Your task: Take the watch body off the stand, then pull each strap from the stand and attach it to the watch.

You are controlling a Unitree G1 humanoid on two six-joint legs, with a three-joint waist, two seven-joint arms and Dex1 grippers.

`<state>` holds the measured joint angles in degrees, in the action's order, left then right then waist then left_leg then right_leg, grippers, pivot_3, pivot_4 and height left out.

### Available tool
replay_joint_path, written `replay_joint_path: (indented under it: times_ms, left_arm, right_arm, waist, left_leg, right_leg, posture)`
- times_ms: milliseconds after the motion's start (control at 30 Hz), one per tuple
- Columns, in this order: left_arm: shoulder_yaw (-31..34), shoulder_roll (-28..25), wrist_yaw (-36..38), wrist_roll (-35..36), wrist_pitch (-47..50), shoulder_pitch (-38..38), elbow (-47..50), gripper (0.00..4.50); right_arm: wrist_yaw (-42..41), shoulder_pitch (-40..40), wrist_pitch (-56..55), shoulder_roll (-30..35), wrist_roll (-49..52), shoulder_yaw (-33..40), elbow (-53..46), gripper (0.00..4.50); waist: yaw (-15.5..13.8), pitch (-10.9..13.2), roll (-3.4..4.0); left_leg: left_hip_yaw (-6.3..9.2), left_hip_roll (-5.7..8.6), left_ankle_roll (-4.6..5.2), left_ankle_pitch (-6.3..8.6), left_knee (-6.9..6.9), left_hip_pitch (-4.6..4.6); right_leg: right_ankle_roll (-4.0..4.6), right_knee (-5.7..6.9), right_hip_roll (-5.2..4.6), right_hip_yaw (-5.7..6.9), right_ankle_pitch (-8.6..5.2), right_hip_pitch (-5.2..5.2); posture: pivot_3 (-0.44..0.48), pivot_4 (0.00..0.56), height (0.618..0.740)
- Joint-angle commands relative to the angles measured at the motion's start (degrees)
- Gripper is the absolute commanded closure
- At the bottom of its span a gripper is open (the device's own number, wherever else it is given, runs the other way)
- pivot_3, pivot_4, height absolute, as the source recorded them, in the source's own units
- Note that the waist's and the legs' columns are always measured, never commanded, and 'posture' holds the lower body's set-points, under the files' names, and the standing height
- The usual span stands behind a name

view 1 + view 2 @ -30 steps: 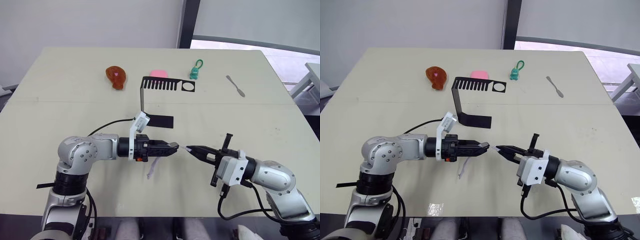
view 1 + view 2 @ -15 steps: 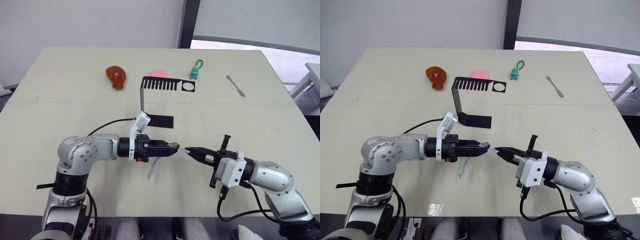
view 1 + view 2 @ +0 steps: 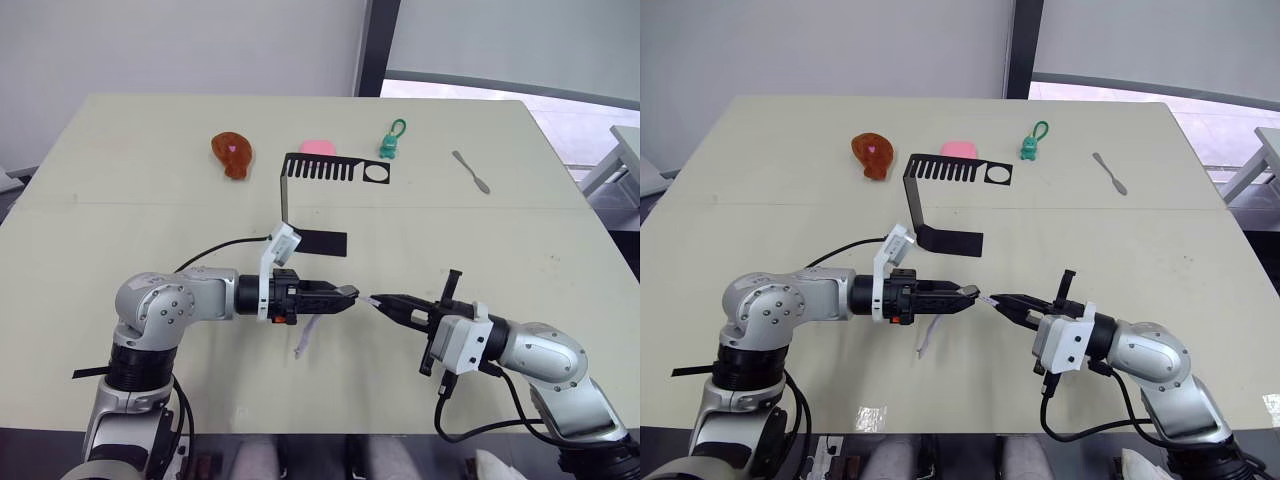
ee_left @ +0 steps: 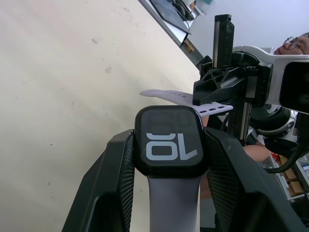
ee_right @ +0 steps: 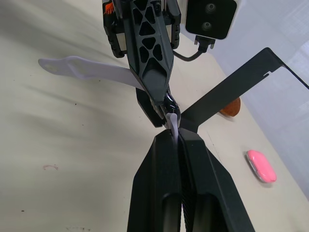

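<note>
- Left gripper (image 3: 345,294) pinches the watch body (image 4: 170,146) between its fingers, above the near middle of the tabletop (image 3: 120,200); screen reads pale digits.
- One strap (image 3: 304,338) is already on the watch body, hanging down toward the tabletop.
- Right gripper (image 3: 378,302) is pressed together on the second strap (image 5: 172,121), thin end sticking out, tip just beside the watch body; cannot tell if they touch.
- Stand (image 3: 318,190) sits behind the grippers, mid-tabletop, comb slots bare.
- Far side: brown drumstick toy (image 3: 231,153), pink item (image 3: 317,147), green keychain figure (image 3: 390,141), grey metal tool (image 3: 470,171).
</note>
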<state>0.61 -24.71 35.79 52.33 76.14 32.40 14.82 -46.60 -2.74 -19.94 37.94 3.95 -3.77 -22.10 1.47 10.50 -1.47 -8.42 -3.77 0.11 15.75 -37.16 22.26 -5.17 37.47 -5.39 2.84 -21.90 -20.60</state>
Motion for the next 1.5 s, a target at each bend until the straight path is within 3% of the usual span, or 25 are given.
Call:
replay_joint_path:
  times_ms: [33, 1500]
  left_arm:
    - [-0.19, 0.05, 0.0, 0.9, 0.07, 0.22, 1.52, 2.89]
    - [-0.9, 0.98, -0.91, 1.28, 0.31, 0.39, 1.72, 2.89]
  right_arm:
    - [0.46, -0.03, -1.13, 0.47, 0.93, 1.39, -0.77, 4.5]
    - [0.51, -1.73, -1.32, -0.61, -0.05, -0.64, 0.24, 4.5]
  waist:
    - [0.0, 0.0, 0.0]
    - [0.01, 0.0, 0.0]
  left_leg:
    - [0.0, 0.0, 0.0, 0.0, 0.0, 0.0]
    - [0.0, 0.0, 0.0, 0.0, -0.01, 0.0]
  right_leg:
    - [0.0, 0.0, 0.0, 0.0, 0.0, 0.0]
    - [0.0, 0.01, 0.0, 0.0, 0.0, 0.0]
  posture:
    - [0.0, 0.15, 0.74]
    - [0.0, 0.15, 0.74]
